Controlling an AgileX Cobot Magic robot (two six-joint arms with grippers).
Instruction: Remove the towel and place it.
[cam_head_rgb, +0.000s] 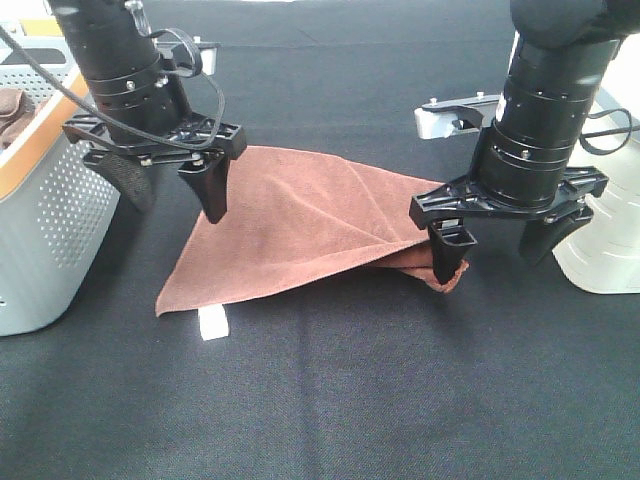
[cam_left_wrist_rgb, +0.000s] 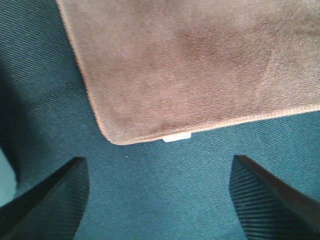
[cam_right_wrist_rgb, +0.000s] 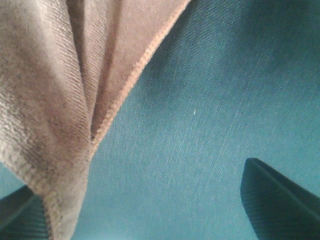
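Towel (cam_head_rgb: 300, 230), one corner lifted and folded, beneath both spread claws, left claw (cam_head_rgb: 170, 185), right claw (cam_head_rgb: 495, 245).

Left gripper (cam_head_rgb: 168, 190) fingers spread (pointing down), right gripper (cam_head_rgb: 497, 247) likewise

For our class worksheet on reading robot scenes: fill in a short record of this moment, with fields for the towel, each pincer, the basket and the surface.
towel: reddish-brown towel, lying on the cloth, one corner lifted and folded at the right
tag: white tag at the near hem
left pincer: left pincer open, above the towel's left edge, holding nothing
right pincer: right pincer open, one finger at the raised corner
basket: grey basket at the left
surface: black tablecloth
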